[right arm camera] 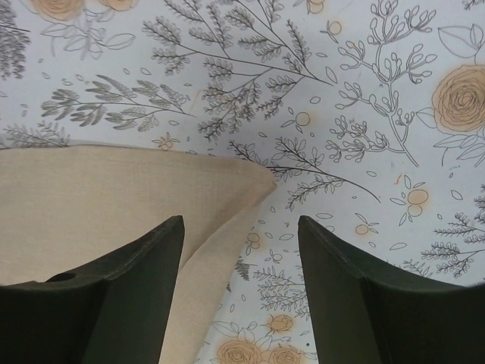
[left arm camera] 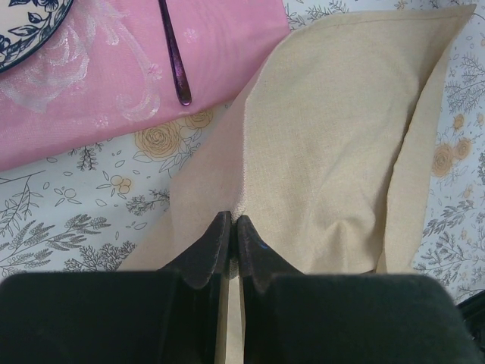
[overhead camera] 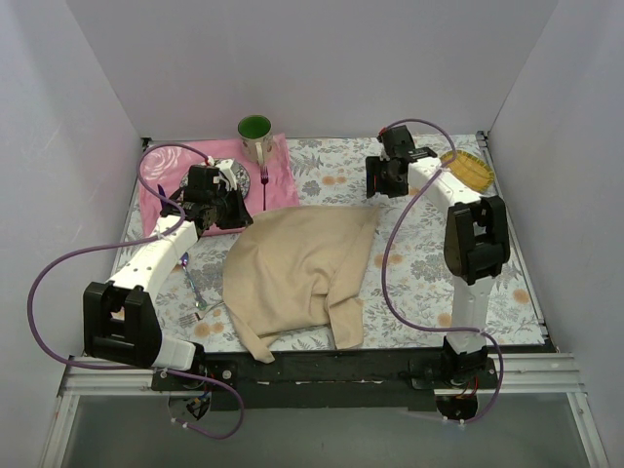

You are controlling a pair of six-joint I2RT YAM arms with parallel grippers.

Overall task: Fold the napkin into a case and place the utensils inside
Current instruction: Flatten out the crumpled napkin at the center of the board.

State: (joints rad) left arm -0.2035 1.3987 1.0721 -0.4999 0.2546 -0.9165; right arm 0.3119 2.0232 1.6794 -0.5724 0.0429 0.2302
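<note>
Now, one napkin (overhead camera: 297, 273) lies rumpled mid-desk (overhead camera: 429, 253), long axis running near-left to far-right. Its far corner sits under the right hand (right arm camera: 241, 221), jaws apart and gripping nothing. The left hand (left arm camera: 232, 226) is pinched on the napkin's left edge. One spoon (overhead camera: 192, 280) lies left of it. One purple fork (left arm camera: 174, 53), one plate (left arm camera: 30, 23) and one cup (overhead camera: 255, 136) sit on the pink mat (left arm camera: 76, 98) beyond.

Open tablecloth (overhead camera: 419, 253) right of napkin (overhead camera: 297, 278); mug (overhead camera: 255, 136) far back-left.
</note>
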